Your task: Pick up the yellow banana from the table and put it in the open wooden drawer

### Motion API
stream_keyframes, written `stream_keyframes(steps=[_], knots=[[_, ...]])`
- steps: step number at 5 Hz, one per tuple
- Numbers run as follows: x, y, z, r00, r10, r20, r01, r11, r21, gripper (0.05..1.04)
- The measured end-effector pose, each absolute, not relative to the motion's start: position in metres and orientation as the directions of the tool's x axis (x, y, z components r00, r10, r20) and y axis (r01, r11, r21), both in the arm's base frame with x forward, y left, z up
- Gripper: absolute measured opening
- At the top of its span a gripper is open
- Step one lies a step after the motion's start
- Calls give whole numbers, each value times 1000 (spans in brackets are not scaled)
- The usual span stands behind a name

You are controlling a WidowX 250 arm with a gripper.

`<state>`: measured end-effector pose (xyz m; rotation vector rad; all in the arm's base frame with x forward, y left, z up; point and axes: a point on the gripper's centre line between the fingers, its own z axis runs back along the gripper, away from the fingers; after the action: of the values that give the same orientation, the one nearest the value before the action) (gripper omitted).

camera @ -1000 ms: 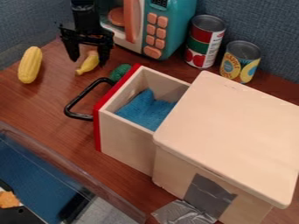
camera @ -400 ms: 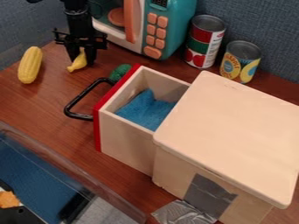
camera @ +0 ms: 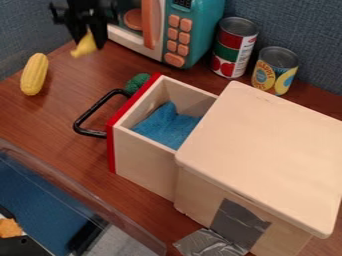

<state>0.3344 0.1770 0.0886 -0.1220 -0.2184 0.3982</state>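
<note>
The gripper [camera: 85,41] pinches 1 yellow banana [camera: 85,46] between its 2 jaws, up near the toy microwave [camera: 148,25]. Beside them lies 1 corn cob [camera: 35,74]; 1 blue cloth [camera: 165,125] sits inside the open wooden drawer [camera: 143,158], and 2 cans stand behind.

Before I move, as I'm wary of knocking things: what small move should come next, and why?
Probably ease the gripper slightly away from the toy microwave, keeping hold of the yellow banana: gripper and microwave look close together at the back of the table.
</note>
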Motion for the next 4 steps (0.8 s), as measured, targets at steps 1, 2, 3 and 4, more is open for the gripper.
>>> stream_keyframes(steps=[1,2,3,4], knots=[[320,159,121,903,373,213,-335,922,-195,383],[305,132,136,923,319,217,-282,941,-185,383],[296,100,134,947,261,189,-228,957,-179,383],[290,71,125,963,219,158,-191,966,-175,383]])
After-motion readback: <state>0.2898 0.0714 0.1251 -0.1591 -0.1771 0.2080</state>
